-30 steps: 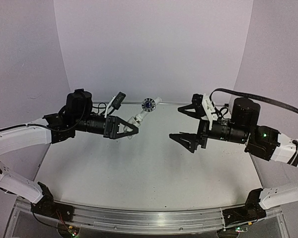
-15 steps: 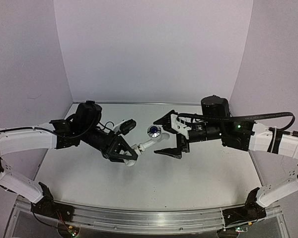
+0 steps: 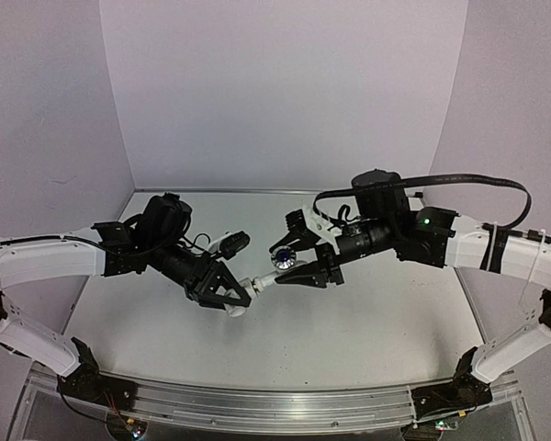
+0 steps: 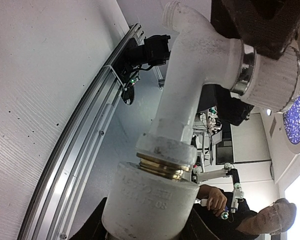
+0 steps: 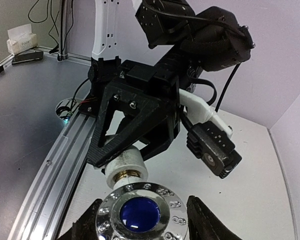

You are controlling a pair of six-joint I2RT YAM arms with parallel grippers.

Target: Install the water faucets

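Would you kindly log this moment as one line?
left claw: shut on elbow fitting | right claw: around tap knob, grip unclear

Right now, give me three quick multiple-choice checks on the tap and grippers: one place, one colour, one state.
1. Where is the tap?
A) left of both grippers
B) right of both grippers
C) between the left gripper and the right gripper

2. The centre of the knob is:
A) red
B) blue
C) green

3. The left gripper is:
A) shut on the fitting
B) open and empty
C) shut on the knob

Answers:
1 C: the top view shows the tap spanning the gap between the two sets of fingers.
2 B: the right wrist view shows a blue disc inside a silver ring.
3 A: the left wrist view shows the fitting seated between its fingers, with the tap rising from it.
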